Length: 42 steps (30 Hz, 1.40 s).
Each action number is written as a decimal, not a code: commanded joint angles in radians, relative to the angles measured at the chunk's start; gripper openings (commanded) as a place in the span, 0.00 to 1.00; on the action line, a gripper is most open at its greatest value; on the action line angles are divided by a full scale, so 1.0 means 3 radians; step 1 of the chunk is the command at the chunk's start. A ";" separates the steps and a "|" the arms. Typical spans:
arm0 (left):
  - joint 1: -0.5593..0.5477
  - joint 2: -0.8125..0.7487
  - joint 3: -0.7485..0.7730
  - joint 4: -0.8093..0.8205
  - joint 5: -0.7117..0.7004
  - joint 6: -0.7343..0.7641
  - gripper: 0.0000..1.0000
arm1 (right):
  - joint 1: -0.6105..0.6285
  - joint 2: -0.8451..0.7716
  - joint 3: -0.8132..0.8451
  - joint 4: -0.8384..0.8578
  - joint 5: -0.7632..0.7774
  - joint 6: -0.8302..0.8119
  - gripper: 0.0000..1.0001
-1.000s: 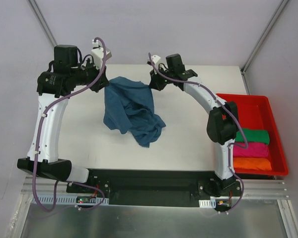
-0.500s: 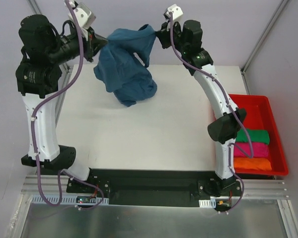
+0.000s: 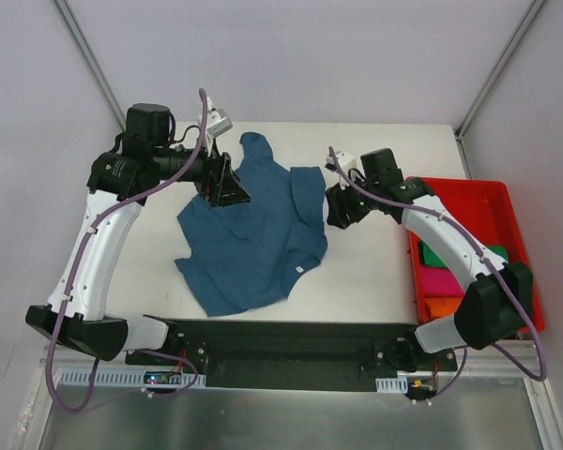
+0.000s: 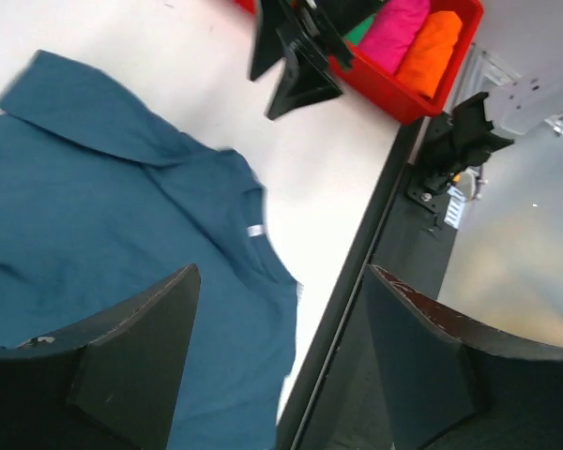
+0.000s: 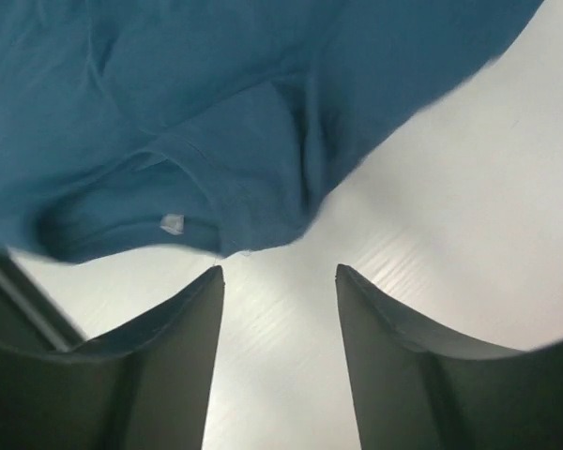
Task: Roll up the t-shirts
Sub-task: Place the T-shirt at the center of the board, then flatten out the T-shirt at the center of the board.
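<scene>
A dark teal-blue t-shirt (image 3: 253, 234) lies spread out and rumpled on the white table, one sleeve toward the back, its small white neck label (image 3: 299, 268) near the front right. My left gripper (image 3: 230, 192) hovers open over the shirt's back left part, holding nothing; in its wrist view the shirt (image 4: 103, 216) lies below the left gripper (image 4: 281, 272). My right gripper (image 3: 336, 208) stands open just right of the shirt, over bare table. In the right wrist view the shirt's hem (image 5: 216, 112) and label (image 5: 172, 223) lie just beyond the right gripper (image 5: 279, 272).
A red tray (image 3: 460, 183) sits at the table's right edge, holding rolled green (image 3: 430, 255), magenta (image 3: 438, 279) and orange (image 3: 441, 307) t-shirts, partly hidden by the right arm. The black mounting rail (image 3: 281, 342) runs along the near edge.
Both arms lifted the teal shirt high between them, then came down and let go. The shirt now lies spread on the table and both grippers have opened.
</scene>
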 commanded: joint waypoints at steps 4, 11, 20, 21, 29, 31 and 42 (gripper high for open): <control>0.0036 0.0229 -0.0160 0.0095 -0.0596 0.0364 0.66 | -0.0124 0.0342 0.0479 -0.0495 0.0104 0.0181 0.59; 0.0036 0.0935 -0.0569 0.0365 -0.0960 0.0468 0.54 | -0.0196 0.1227 0.1226 -0.0040 0.0446 0.0402 0.59; 0.0373 0.0558 -0.1178 0.0488 -0.1344 0.0007 0.59 | 0.0238 0.2478 0.2477 0.0262 0.1529 0.0192 0.55; 0.0465 0.0486 -0.1274 0.0483 -0.1420 0.0022 0.60 | 0.0274 0.2572 0.2601 0.0287 0.1581 0.0176 0.55; 0.0604 -0.0159 -0.1623 0.0396 -0.1472 0.0089 0.62 | 0.0361 0.3400 0.3715 0.0166 0.1786 0.0258 0.45; 0.0604 -0.0240 -0.1684 0.0371 -0.1447 0.0079 0.62 | 0.0351 0.3620 0.4059 0.0083 0.1781 0.0279 0.41; 0.0742 -0.0425 -0.1797 0.0309 -0.1503 0.0104 0.63 | 0.0346 0.3611 0.3712 -0.0060 0.1715 0.0248 0.45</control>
